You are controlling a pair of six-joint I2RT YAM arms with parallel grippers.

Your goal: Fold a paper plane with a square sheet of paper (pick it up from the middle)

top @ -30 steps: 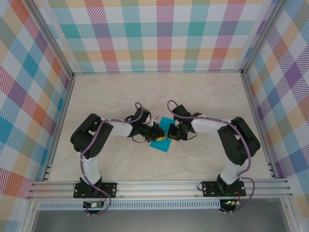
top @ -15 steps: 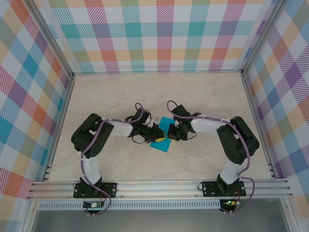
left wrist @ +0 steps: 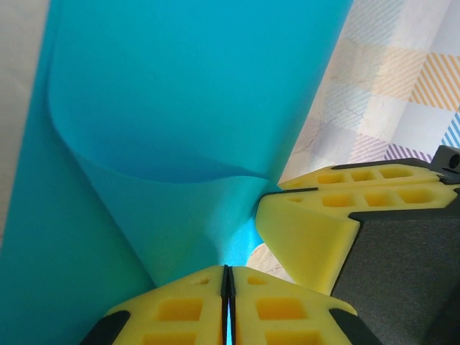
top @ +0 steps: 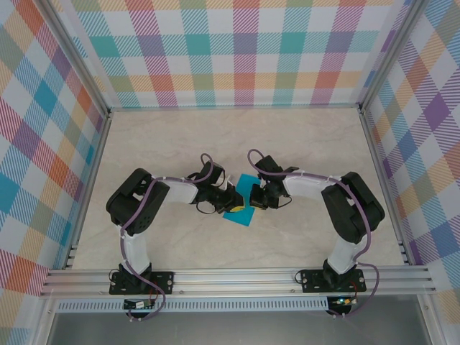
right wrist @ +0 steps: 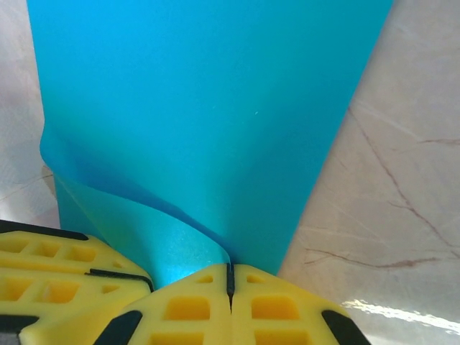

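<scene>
The square sheet of paper (top: 240,213), plain teal-blue, is seen near the middle of the tabletop (top: 309,144), turned so that one corner points toward the near edge. Most of it is laid flat, but the part toward the arms is raised and bent into a smooth curl. No sharp crease can be made out in it.

In the left wrist view the sheet (left wrist: 180,108) is seen rising from the left fingers (left wrist: 205,298), which are pressed together on its lifted edge with only a thin line between them. The yellow right fingers (left wrist: 305,219) are seen just beside them, at the same curled edge.

In the right wrist view the paper (right wrist: 208,108) is likewise clamped by the right fingers (right wrist: 251,295), which are drawn tight on it. The left fingers (right wrist: 57,269) are found close by at the lower left.

From above, the left fingers (top: 232,203) and right fingers (top: 254,198) are shown facing each other over the sheet, nearly touching, with both arms bent inward. Pale marbled stone is shown around the paper, and the tabletop is enclosed by checked walls (top: 237,50).
</scene>
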